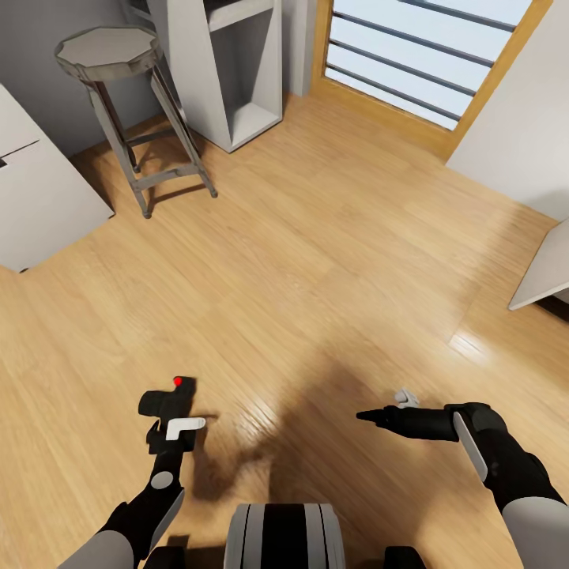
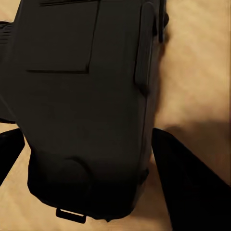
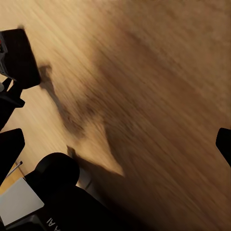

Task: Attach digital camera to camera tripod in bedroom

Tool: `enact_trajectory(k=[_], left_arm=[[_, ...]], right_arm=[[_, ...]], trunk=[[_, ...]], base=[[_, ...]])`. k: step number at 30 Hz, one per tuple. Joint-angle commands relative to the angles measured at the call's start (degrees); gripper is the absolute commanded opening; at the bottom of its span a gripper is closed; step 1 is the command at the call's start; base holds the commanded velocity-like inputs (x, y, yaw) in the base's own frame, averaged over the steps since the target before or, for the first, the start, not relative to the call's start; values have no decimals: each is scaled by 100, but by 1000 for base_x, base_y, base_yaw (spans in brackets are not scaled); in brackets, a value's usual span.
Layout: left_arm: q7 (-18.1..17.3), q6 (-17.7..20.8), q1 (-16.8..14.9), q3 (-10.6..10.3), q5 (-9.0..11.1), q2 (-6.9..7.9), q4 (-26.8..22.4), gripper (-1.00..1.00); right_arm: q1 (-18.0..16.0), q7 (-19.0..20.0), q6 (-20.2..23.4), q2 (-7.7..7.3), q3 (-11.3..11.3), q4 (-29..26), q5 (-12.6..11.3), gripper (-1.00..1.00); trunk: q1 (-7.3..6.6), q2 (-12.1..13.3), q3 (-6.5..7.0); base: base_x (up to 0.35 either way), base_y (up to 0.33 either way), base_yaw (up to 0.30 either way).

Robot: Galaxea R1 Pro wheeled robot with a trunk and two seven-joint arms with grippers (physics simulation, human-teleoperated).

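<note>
Black chunky digital camera (image 1: 164, 401), red button up, gripped by left hand (image 1: 170, 431).

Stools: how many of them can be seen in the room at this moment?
1. The grey stool stands on the wood floor at the far left, beside the grey shelf unit. Others may stand outside the picture.

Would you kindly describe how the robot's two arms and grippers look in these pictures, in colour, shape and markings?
Both arms are glossy black at the wrist with light grey shells nearer the body. The left arm carries a grey round disc and a white tab by the left gripper. The right arm bears a white stripe and tapers to the right gripper, thin, black and pointed. In the left wrist view the fingers are plain black wedges.
</note>
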Motion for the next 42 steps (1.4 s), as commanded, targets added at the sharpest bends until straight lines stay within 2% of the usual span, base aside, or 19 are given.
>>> enact_trajectory(k=[1, 11, 14, 15, 16, 17, 18, 21, 22, 24, 25, 27, 31, 32, 33, 36, 39, 40, 42], left_arm=[[61, 7, -3, -41, -36, 5, 3, -100], [115, 9, -3, -22, -63, -8, -122, -100], [142, 35, -3, -15, -59, -96, -345, -100], [143, 3467, -3, -31, 223, -1081, -3189, -100], [138, 3575, -3, -31, 381, -1114, -3193, -100], [136, 3614, -3, -31, 475, -1127, -3186, -100], [136, 3670, -3, -33, 680, -1127, -3161, -100], [137, 3718, -3, -36, 987, -1127, -3121, -100], [137, 3736, -3, -37, 1168, -1127, -3102, -100], [137, 3748, -3, -37, 1315, -1127, -3091, -100], [141, 3768, -3, -57, 1528, -1127, -3066, -100], [145, 3772, -3, -121, 1583, -1127, -3043, -100], [155, 3775, -3, -265, 1619, -1127, -3027, -100], [161, 3771, -3, -463, 1641, -1127, -3039, -100], [161, 3770, -3, -501, 1656, -1127, -3052, -100], [148, 3762, -3, -658, 1909, -1127, -3182, -100], [137, 3759, -1, -736, 2254, -1127, -3356, -100], [111, 3753, 3, -788, 2563, -1127, -3500, -100], [58, 3747, 12, -833, 2907, -1127, -3673, -100]], right_arm=[[-3, -5, 37, -1, -4, 0, -30, 100], [-1, -3, 37, -1, -6, 4, -30, 100], [-3, 1, 37, -1, -10, 2, -30, 100], [-2, 35, 44, -20, -12, -1, -53, 100], [-3, 43, 45, -23, -12, 0, -57, 100], [-5, 45, 45, -24, -12, 1, -60, 100], [-3, 46, 45, -25, -12, -1, -65, 100], [-4, 47, 45, -34, -12, -2, -69, 100], [-4, 47, 46, -41, -12, -3, -72, 100], [-6, 49, 47, -46, -12, -3, -76, 100], [-4, 62, 52, -56, -23, -10, -89, 100], [-4, 75, 53, -59, -26, -11, -90, 100], [-4, 85, 54, -61, -28, -12, -91, 100], [-5, 89, 58, -62, -29, -12, -91, 100], [-4, 90, 59, -62, -30, -12, -91, 100], [-3, 91, 62, -63, -30, -12, -91, 100], [-6, 91, 63, -66, -38, -12, -91, 100], [-6, 91, 63, -66, -42, -12, -91, 100], [-7, 92, 63, -65, -44, -12, -91, 100]], trunk=[[-1, -1, -3], [-1, -1, -3], [-1, -1, -3], [-1, -1, -3], [-1, -1, -3], [-1, -1, -3], [-1, -1, -3], [-1, -1, -3], [-1, -1, -3], [-1, -1, -3], [-1, -1, -3], [-1, -1, -3], [-11, 4, 86], [-14, 6, 108], [-16, 7, 130], [-24, 11, 197], [-32, 15, 263], [-34, 16, 285], [-40, 19, 329]], base=[[0, 0, 0], [0, 0, 0], [0, 0, 0], [0, 0, 0], [0, 0, 0], [0, 0, 0], [0, 0, 0], [0, 0, 0], [0, 0, 0], [0, 0, 0], [0, 0, 0], [0, 0, 0], [0, 0, 0], [0, 0, 0], [0, 0, 0], [0, 0, 0], [0, 0, 0], [0, 0, 0], [0, 0, 0]])
